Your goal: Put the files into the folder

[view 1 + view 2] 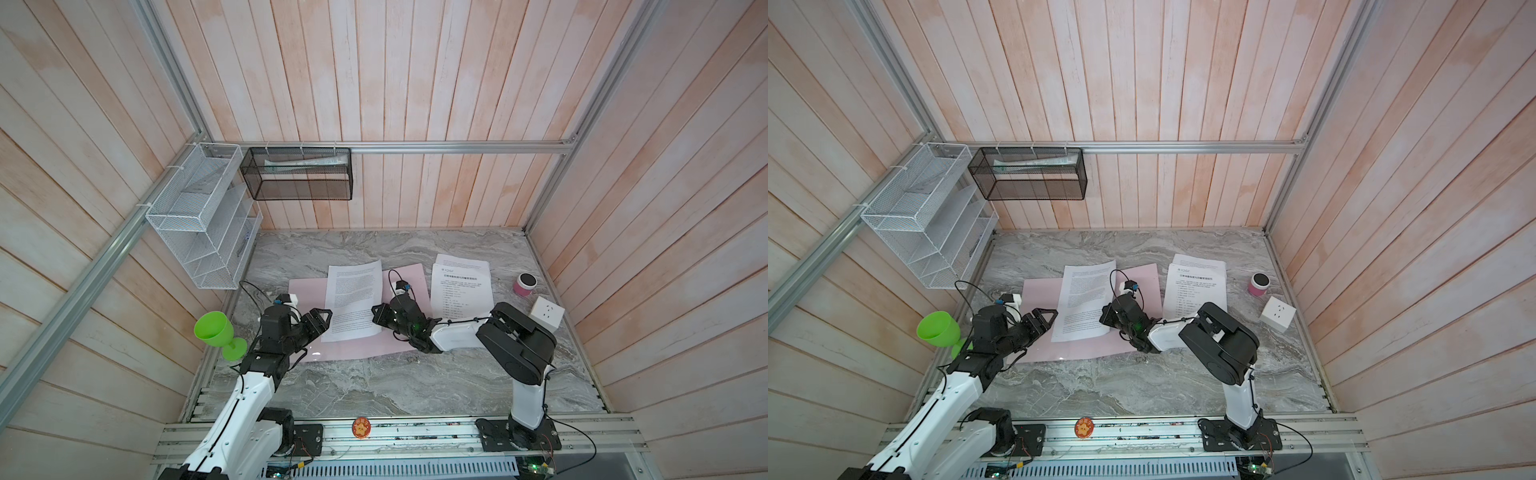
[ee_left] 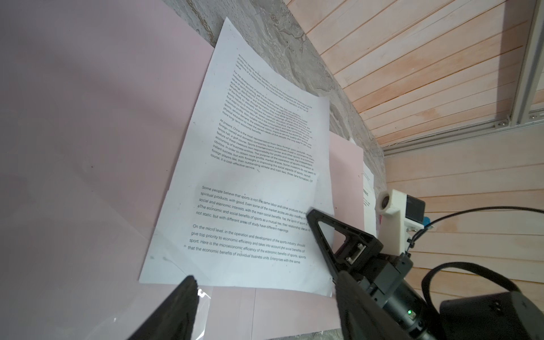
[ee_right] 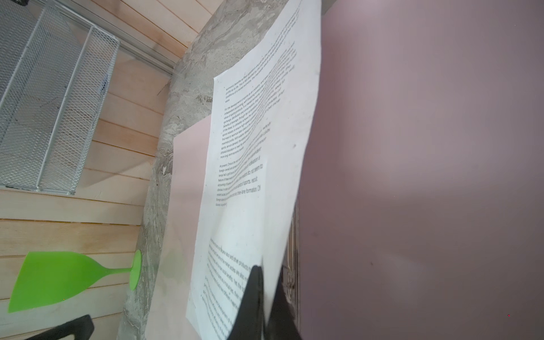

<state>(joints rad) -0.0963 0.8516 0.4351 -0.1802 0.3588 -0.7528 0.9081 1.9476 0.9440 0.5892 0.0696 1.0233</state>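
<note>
Sheet (image 1: 353,301) is lying on open folder (image 1: 307,291), long axis near-to-far; right pincer (image 1: 376,314) is clamping its near right edge, left pincer (image 1: 323,321) is gaping just left. Other files (image 1: 461,286) are lying right.

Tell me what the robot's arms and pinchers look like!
Both have white links and chunky black joints: the left arm and the right arm. The left gripper and right gripper are black, with hollow triangle fingers. Thin black cables loop from each wrist, near a small white camera block with a blue bit. A tiny green light glows on the right wrist.
</note>
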